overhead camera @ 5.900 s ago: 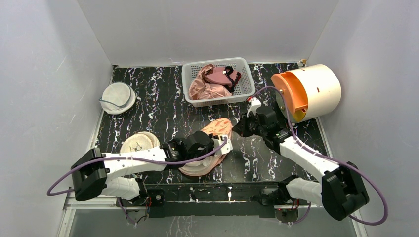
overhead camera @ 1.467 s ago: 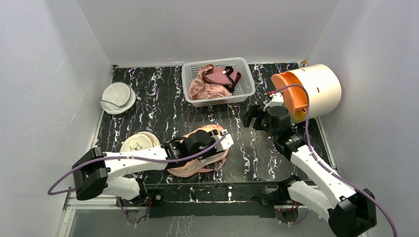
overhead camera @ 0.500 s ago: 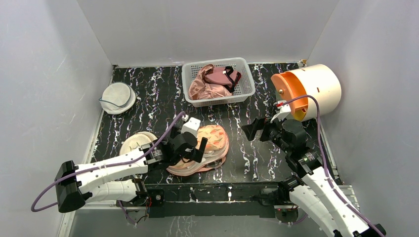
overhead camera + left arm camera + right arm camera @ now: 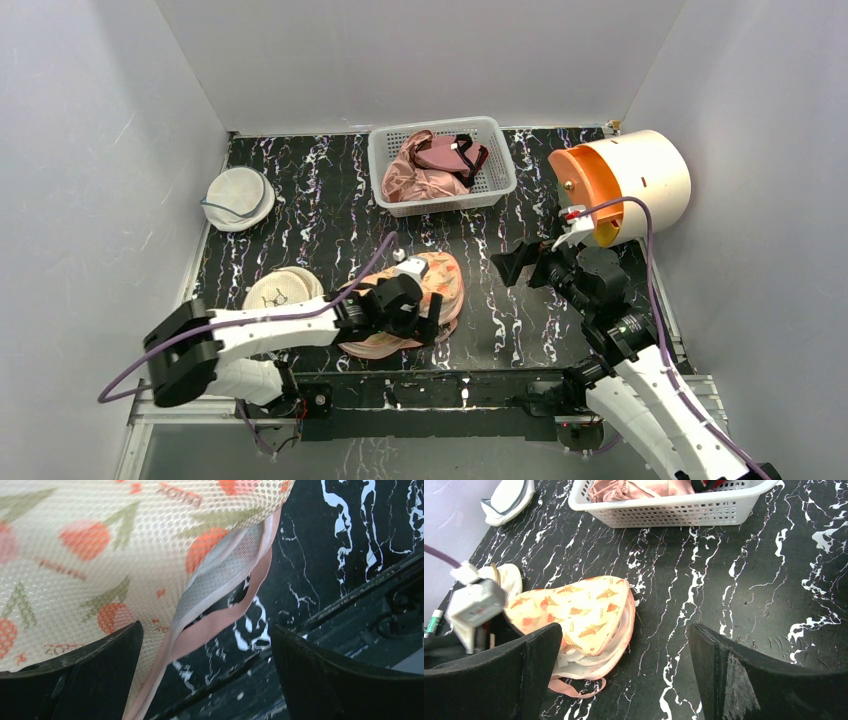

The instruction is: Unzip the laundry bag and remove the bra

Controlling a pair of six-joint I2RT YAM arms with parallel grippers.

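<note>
The peach printed laundry bag (image 4: 432,283) lies near the table's front edge, its upper half folded over. Pale layers (image 4: 569,661) show in the gap along its pink zip edging (image 4: 220,622); I cannot tell whether they are the bra or lining. A loose pink strap (image 4: 574,687) curls out at the front. My left gripper (image 4: 420,322) hangs open at the bag's near right edge, its left finger (image 4: 75,675) over the mesh, nothing held. My right gripper (image 4: 520,264) is open in the air to the right of the bag, looking down at it (image 4: 584,611).
A white basket (image 4: 495,185) at the back holds a pink satin garment and a maroon bra. An orange-and-cream drum (image 4: 625,185) lies at the back right. A round white pouch (image 4: 238,197) sits far left, a cream pouch (image 4: 278,290) left of the bag.
</note>
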